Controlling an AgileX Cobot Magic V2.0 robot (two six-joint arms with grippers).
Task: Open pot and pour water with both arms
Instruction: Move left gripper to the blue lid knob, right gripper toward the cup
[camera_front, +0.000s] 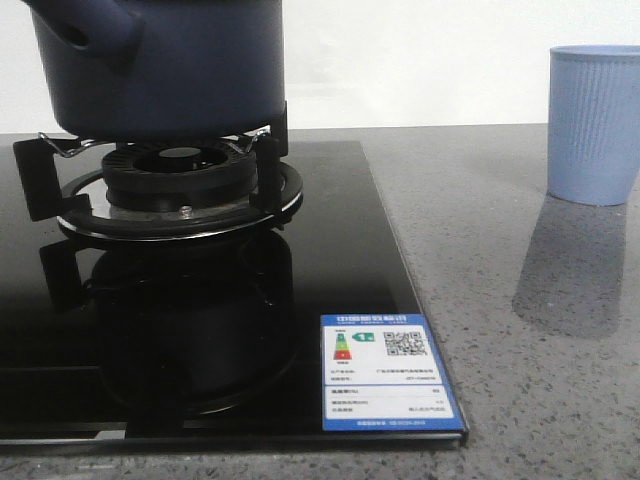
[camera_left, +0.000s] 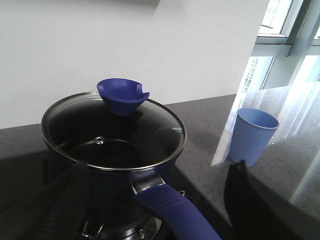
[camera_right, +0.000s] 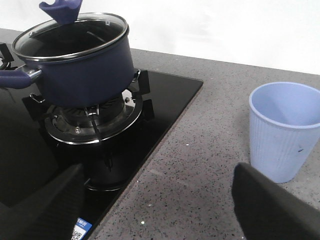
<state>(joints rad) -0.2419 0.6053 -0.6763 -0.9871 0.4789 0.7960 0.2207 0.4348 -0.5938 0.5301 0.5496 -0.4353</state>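
One pot sits on the single burner, its one glass lid in place. One cup stands on the counter. Only my wrist views show the lid; only the front view shows the whole label. Both my grippers' fingers stand apart, empty.

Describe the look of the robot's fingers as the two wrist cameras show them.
Only the fingers show, out of focus along the frame edge. The left gripper's fingers are black with a fine ribbed or woven texture. The right gripper's fingers are matte black, broad and wedge-shaped. No cables or markings are visible.
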